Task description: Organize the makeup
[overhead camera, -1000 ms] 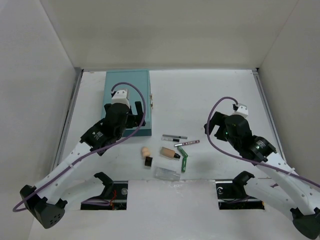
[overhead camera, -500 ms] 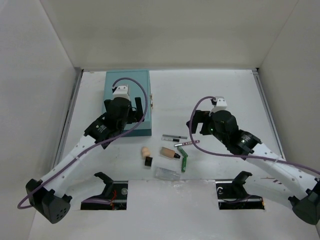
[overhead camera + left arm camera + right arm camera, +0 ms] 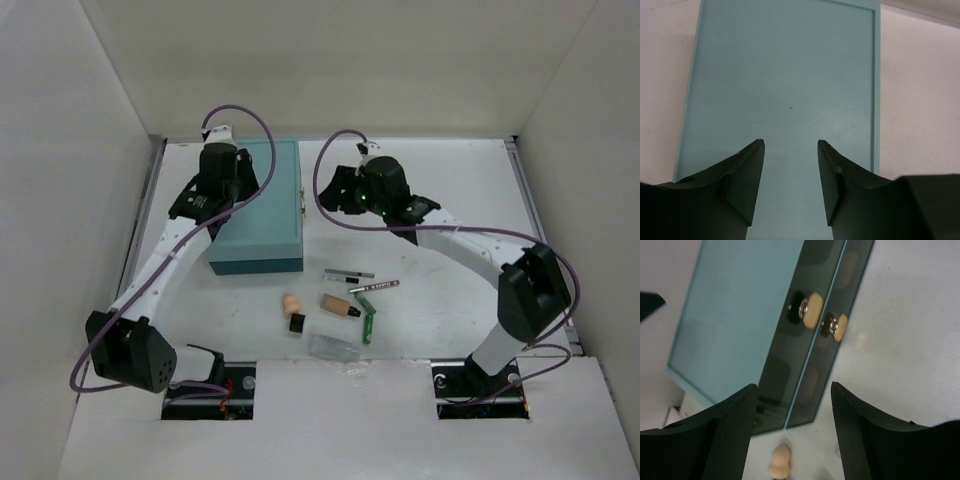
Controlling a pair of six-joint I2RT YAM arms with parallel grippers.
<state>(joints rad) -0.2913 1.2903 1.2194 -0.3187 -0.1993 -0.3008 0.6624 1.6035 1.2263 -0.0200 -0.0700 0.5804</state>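
The makeup lies in a loose group on the white table in front of the teal box [image 3: 262,215]. It is a beige sponge [image 3: 291,302], a tiny black piece [image 3: 297,322], a tan black-capped tube [image 3: 338,306], a grey pencil [image 3: 349,273], a pink pencil [image 3: 375,287], a green stick [image 3: 368,322] and a clear packet [image 3: 333,347]. My left gripper [image 3: 225,195] hovers over the box lid [image 3: 785,75], open and empty [image 3: 791,146]. My right gripper [image 3: 340,195] is open and empty [image 3: 795,390] beside the box's right side, where two cream knobs [image 3: 814,310] sit. The sponge [image 3: 780,460] shows low between its fingers.
The box is shut and stands at the back left of the table. White walls [image 3: 90,120] close in the left, right and back. Purple cables [image 3: 330,170] loop off both wrists above the box.
Both arms have swung toward the back, the left over the box and the right to its right side. Both sets of jaws have narrowed from wide open.
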